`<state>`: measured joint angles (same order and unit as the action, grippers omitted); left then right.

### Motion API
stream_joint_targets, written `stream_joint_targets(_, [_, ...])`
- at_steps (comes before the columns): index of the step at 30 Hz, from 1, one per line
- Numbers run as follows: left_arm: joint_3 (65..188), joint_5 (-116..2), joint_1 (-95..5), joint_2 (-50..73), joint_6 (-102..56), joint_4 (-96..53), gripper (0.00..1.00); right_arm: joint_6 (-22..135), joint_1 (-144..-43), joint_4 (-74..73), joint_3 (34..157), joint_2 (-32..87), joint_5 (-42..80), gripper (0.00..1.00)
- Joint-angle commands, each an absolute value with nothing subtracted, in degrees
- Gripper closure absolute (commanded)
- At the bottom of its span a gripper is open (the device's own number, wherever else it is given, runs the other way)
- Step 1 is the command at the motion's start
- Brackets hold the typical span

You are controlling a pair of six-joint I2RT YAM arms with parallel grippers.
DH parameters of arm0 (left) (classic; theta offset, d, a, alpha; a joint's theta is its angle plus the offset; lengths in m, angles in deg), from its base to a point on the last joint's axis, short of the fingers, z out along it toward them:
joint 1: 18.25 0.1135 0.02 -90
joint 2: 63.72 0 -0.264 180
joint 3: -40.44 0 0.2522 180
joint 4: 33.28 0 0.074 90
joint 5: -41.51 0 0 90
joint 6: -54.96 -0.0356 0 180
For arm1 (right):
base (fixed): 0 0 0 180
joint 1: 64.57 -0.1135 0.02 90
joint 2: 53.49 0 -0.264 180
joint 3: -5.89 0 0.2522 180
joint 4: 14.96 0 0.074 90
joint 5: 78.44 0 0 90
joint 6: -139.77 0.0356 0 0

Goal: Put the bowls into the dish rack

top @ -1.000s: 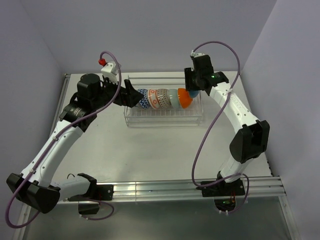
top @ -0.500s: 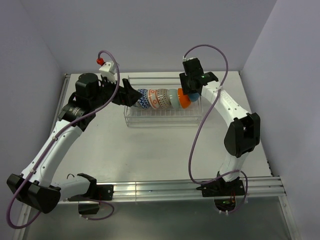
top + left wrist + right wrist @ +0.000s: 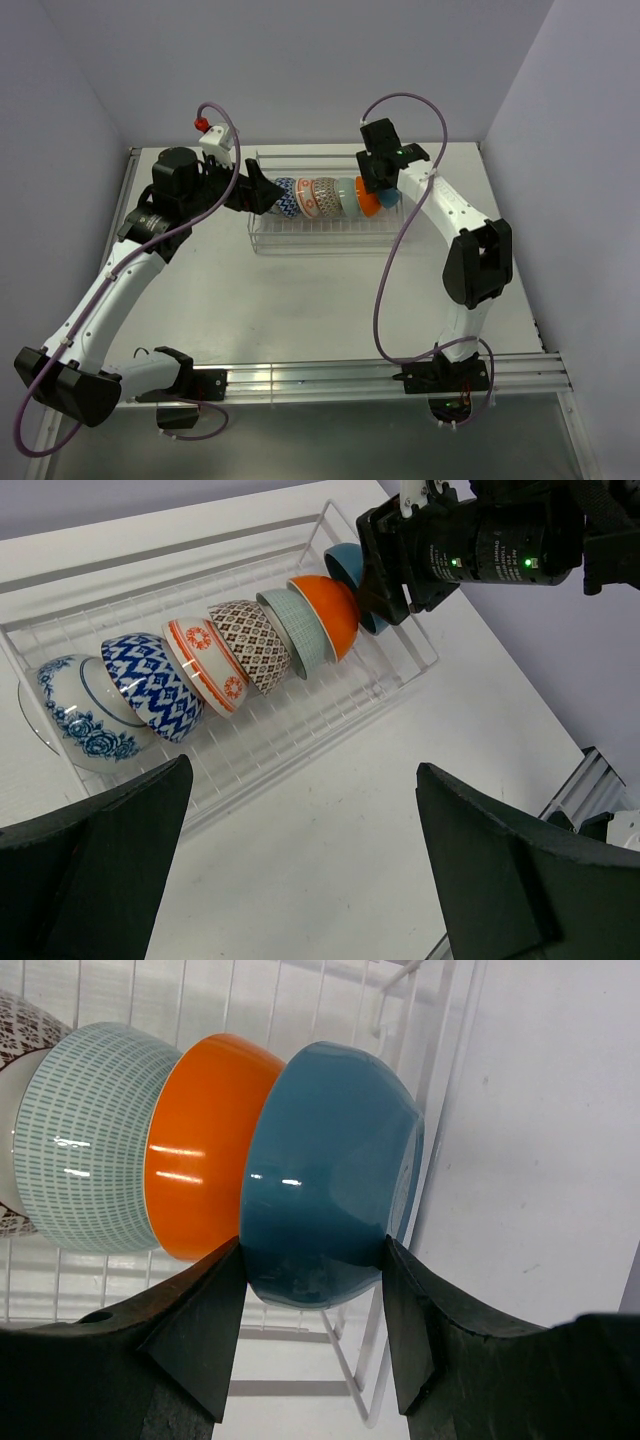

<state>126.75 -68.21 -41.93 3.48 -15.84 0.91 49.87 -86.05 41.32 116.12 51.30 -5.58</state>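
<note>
Far left: left claw (image 3: 265, 192) spread fully wide, nothing between the fingers, hanging just beside the left end of the rack (image 3: 330, 240). Probably parked there to stay clear of the work and to look along the row.

Inside the rack, from its left end: flower-painted bowl (image 3: 70, 715), blue zigzag bowl (image 3: 150, 685), red-patterned bowl (image 3: 205, 660), brown-patterned bowl (image 3: 250, 645), pale green bowl (image 3: 297, 630), orange bowl (image 3: 330, 615). All standing on edge, each leaning on its neighbour, all tilted the same way. Packed like this to fit many in one row and to be held up by the bars.

At the right end: teal bowl (image 3: 330, 1160), also on edge, touching the orange one, near the end wall of the rack. Clamped by the right claw (image 3: 312, 1255), closed tight on it, one finger toward the orange bowl, one toward the end wall. Gripped from above, for lowering between the bars without tipping. By judgement, almost seated. Release safe only once resting on the bars, otherwise a risk of rolling against the end wall.
</note>
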Motion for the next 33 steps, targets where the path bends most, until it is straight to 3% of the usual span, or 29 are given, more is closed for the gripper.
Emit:
stream_joint_targets(1, [127.24,-69.49,-41.54,2.11,-15.88,-1.15,0.01,48.98,-86.19,42.13,119.5,51.8,-8.91,1.0])
stream_joint_targets(12, [127.15,-69.67,-41.54,2.28,-16.32,-1.06,0.0,48.1,-86.19,42.3,119.15,53.29,-10.85,0.96])
stream_joint_targets(17, [127.41,-69.85,-41.45,2.46,-16.41,-1.06,0.01,47.93,-86.28,42.31,118.89,53.73,-12.26,0.81])
stream_joint_targets(19, [127.5,-69.93,-41.45,2.64,-16.49,-1.06,0.0,47.93,-86.28,42.3,118.97,53.73,-12.34,0.66])
stream_joint_targets(27, [128.03,-70.28,-41.45,2.9,-16.49,-0.89,0.0,47.75,-86.19,43.27,119.32,53.91,-13.14,0.36])
stream_joint_targets(33, [128.29,-70.37,-41.45,2.99,-16.76,-0.53,0.0,47.84,-86.19,43.71,119.5,53.56,-12.96,0.2])
